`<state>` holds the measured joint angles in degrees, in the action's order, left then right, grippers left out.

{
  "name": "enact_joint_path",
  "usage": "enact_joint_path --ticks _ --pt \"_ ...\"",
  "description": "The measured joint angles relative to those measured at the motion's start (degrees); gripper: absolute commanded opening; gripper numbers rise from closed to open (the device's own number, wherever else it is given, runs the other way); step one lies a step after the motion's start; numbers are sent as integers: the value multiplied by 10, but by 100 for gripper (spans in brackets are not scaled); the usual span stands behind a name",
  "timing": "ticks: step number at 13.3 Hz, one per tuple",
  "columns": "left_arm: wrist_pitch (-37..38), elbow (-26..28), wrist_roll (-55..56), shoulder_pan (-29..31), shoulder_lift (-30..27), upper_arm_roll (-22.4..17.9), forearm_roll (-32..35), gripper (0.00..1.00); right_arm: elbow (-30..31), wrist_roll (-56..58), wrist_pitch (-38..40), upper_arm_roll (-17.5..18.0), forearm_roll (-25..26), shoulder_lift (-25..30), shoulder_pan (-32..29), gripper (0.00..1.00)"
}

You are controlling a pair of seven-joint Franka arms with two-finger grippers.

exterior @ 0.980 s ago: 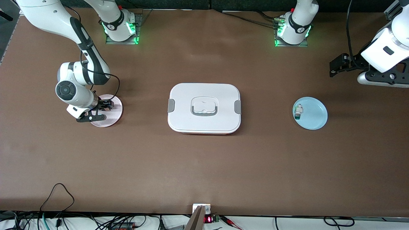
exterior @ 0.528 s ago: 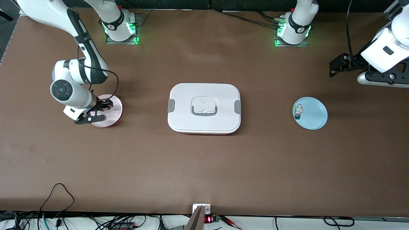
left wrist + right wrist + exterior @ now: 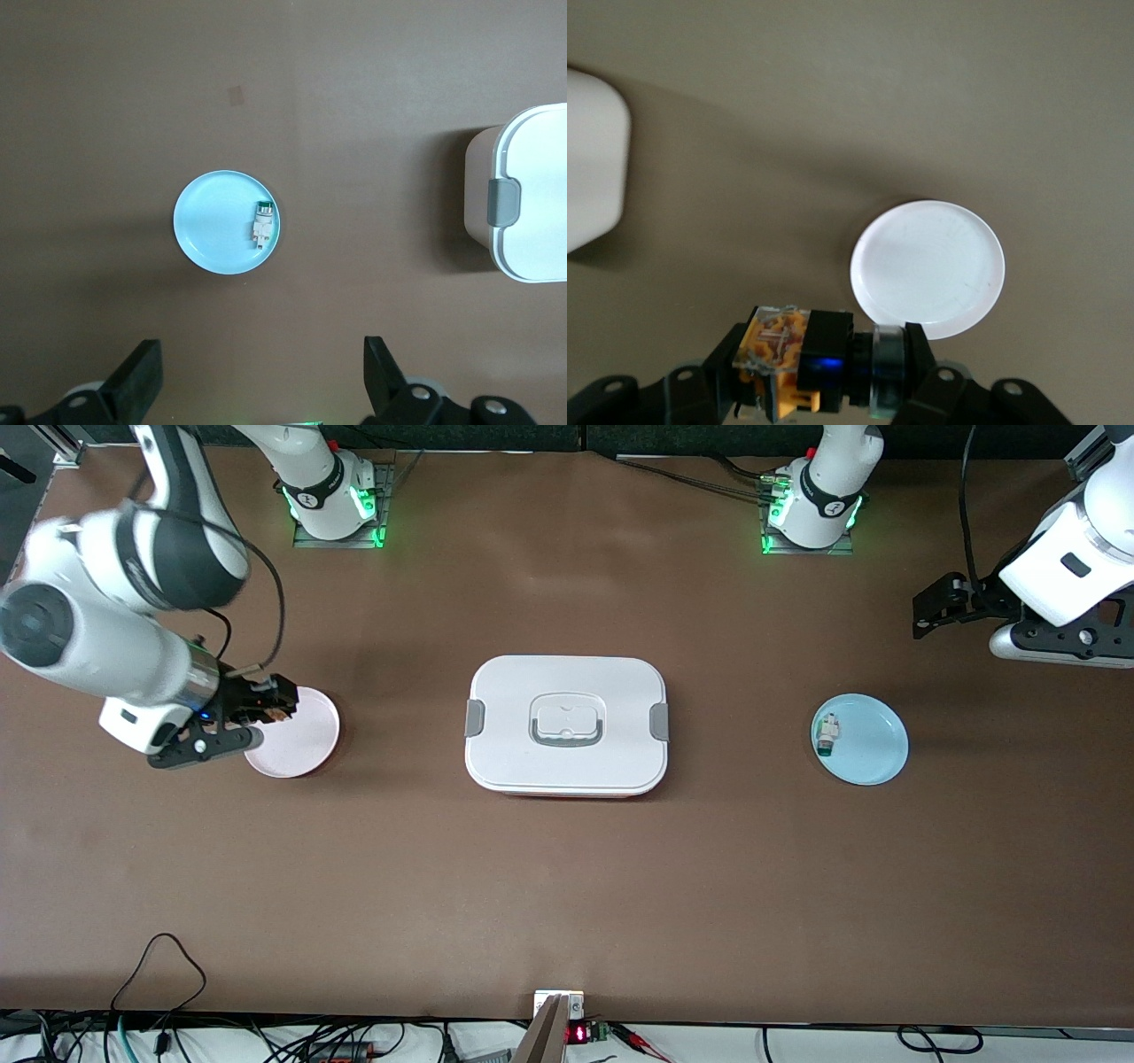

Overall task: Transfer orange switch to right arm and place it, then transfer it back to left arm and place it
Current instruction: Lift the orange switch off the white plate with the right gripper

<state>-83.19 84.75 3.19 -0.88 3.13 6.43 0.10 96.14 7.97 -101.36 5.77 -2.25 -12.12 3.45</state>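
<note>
The orange switch [image 3: 271, 701] is a small black block with an orange band, and my right gripper [image 3: 264, 707] is shut on it. It hangs in the air over the rim of the pale pink plate [image 3: 301, 737]. The right wrist view shows the orange switch [image 3: 799, 352] clamped between the right gripper's [image 3: 824, 361] fingers, with the bare pink plate [image 3: 928, 266] below. The white lidded box [image 3: 567, 724] sits mid-table. My left gripper [image 3: 932, 609] waits open and empty in the air at the left arm's end of the table; the left gripper [image 3: 259, 365] looks down on the light blue plate.
A light blue plate [image 3: 873, 746] lies toward the left arm's end and holds a small white-and-green component [image 3: 827, 734]. The left wrist view shows that blue plate [image 3: 208, 226], the component [image 3: 263, 224] and a corner of the box [image 3: 532, 204]. The box corner [image 3: 589, 168] also edges the right wrist view.
My right arm has lifted off the pink plate with the orange switch and swung toward its own end of the table. The left arm has not moved.
</note>
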Motion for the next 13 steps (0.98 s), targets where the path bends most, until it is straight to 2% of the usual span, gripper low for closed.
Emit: enact_joint_path --ticks 3,5,8,13 --pt "0 0 0 0 0 0 0 100 -61 80 23 0 -51 3 -1 32" --pt "0 0 0 0 0 0 0 100 -78 144 24 -1 -90 3 -1 32" --pt "0 0 0 0 0 0 0 100 -100 218 18 1 -120 4 10 32" --pt "0 0 0 0 0 0 0 100 -129 375 -2 3 -273 3 43 32"
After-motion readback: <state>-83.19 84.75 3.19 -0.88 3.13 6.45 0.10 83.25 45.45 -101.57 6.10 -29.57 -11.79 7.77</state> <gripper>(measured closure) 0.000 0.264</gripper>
